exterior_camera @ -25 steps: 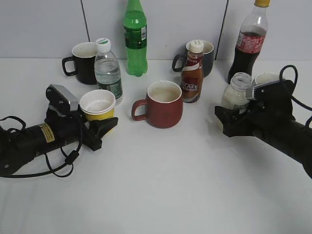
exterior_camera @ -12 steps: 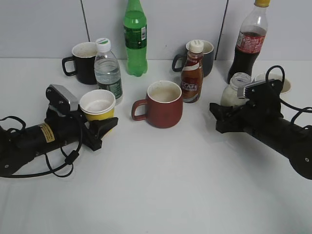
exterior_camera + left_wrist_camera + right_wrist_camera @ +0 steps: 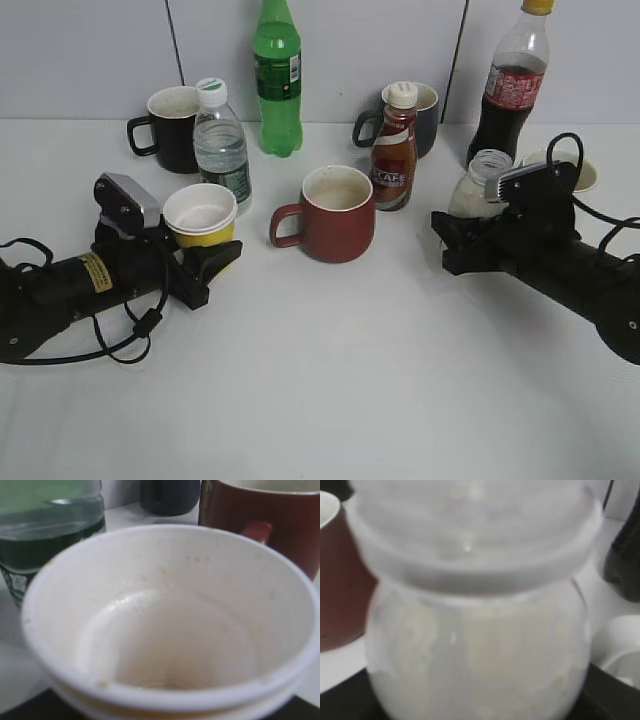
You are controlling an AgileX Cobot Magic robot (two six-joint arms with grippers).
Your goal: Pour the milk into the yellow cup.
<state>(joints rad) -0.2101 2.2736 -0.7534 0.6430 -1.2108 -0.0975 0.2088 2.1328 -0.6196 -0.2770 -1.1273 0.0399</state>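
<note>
The yellow cup [image 3: 201, 218] stands upright at the left between the fingers of my left gripper [image 3: 212, 268], which is shut on it. The cup fills the left wrist view [image 3: 170, 630] and its white inside holds no liquid. The milk bottle [image 3: 480, 182] stands upright at the right, capless and partly full of white liquid. My right gripper [image 3: 448, 243] is shut on its lower body. The bottle fills the right wrist view [image 3: 475, 645]. The two grippers are far apart, with the dark-red mug between them.
A dark-red mug [image 3: 338, 212] stands in the middle. Behind are a water bottle [image 3: 222, 145], a black mug [image 3: 172, 128], a green bottle [image 3: 278, 80], a brown coffee bottle [image 3: 395, 150], a dark grey mug [image 3: 422, 115], a cola bottle [image 3: 508, 85] and a white cup [image 3: 572, 168].
My right gripper has shifted a little to the left and closed on the milk bottle. The left arm and the yellow cup have not moved.
</note>
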